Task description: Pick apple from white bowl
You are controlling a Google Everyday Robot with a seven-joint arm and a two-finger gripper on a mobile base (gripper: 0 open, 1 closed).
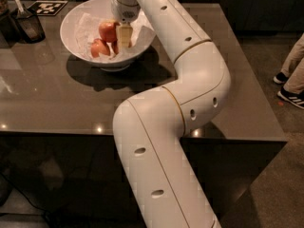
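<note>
The white bowl point(76, 20) stands at the back left of the dark table and is lined with crumpled white paper. The red apple point(108, 31) lies in it, above two smaller orange-brown fruits point(99, 48). My gripper point(121, 38) reaches down into the bowl from the wrist above. It is right against the apple's right side. The gripper partly hides one of the small fruits.
A small dark cup point(29, 25) with a utensil stands left of the bowl. A black-and-white marker tag point(46, 7) lies behind it. My white arm point(190, 80) bends over the table's right half. A person's legs and shoes point(292, 80) are at the right edge.
</note>
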